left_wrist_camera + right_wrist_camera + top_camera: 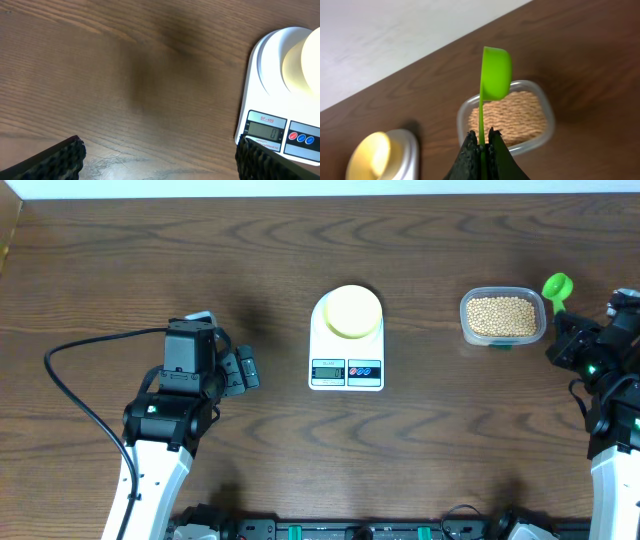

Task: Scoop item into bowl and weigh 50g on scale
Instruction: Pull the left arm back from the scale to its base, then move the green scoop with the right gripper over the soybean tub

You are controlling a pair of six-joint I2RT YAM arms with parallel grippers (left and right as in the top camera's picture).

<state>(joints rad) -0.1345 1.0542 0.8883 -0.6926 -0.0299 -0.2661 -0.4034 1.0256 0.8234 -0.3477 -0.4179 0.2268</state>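
The pale yellow bowl sits on the white scale at the table's middle; both also show in the left wrist view, the bowl and the scale, whose display reads 0. The tan beans fill a clear tub at the right. My right gripper is shut on the handle of a green scoop, held on edge beyond the tub's right side; the scoop looks empty. My left gripper is open and empty, well above the table left of the scale.
The table is dark wood. A black cable loops left of the left arm. The table's far edge meets a pale wall.
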